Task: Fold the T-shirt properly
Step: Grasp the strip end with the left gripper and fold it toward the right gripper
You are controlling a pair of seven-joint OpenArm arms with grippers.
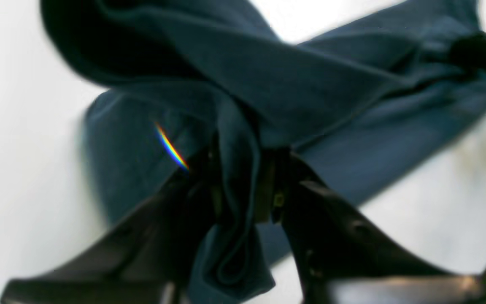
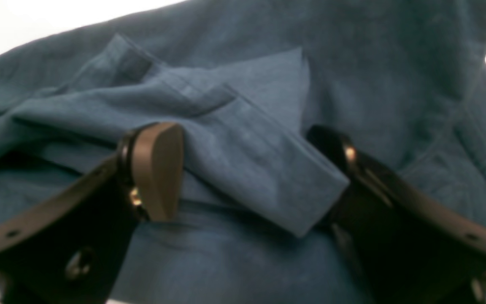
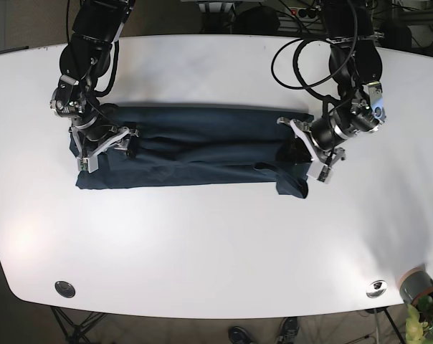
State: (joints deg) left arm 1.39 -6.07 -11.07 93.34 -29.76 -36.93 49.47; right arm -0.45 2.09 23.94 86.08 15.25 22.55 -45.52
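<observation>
On table: 1 T-shirt, 2 grippers.

Your T-shirt, dark blue, folded into a long band lying left to right across the white table, creased along its length, one end bunched and lifted, a folded flap raised at the other.

The base camera looked straight down from high above the table, taking in both arms and the whole shirt. Each wrist camera sat close behind its own fingers, aimed along them at the shirt, which all three views shared.
</observation>
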